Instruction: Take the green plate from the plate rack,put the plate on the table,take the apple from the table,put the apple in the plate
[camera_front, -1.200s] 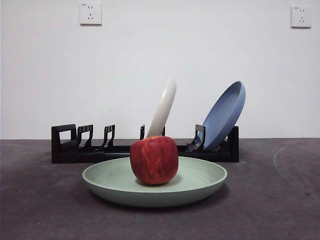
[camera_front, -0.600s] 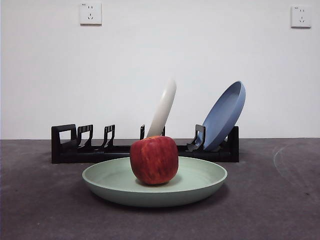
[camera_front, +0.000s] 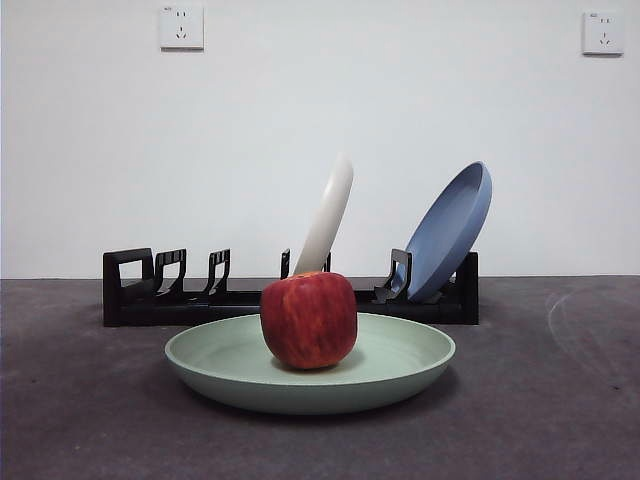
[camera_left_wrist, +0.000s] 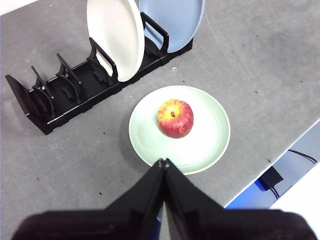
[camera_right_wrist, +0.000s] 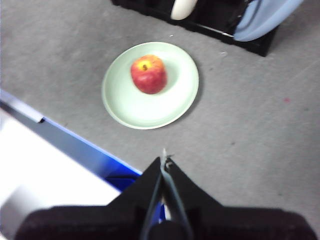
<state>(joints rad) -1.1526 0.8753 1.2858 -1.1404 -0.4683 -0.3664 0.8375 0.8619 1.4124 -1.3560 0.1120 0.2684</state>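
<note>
Front view: apple in green plate | left tool, right tool raised, closed, empty

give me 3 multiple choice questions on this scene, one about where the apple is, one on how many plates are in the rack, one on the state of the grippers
1. Where is the apple?
A. on the green plate
B. on the bare table
C. in the plate rack

2. How many plates stand in the plate rack?
A. none
B. two
C. three

3. How are the left gripper and right gripper?
A. both shut and holding nothing
B. left shut on the apple
C. right shut on a plate

Answers:
1 A: the apple sits near the middle of the green plate, which lies flat on the table.
2 B: only the cream-white plate and the blue plate lean in the slots.
3 A: both wrist views show the jaws closed together, away from the plate.
</note>
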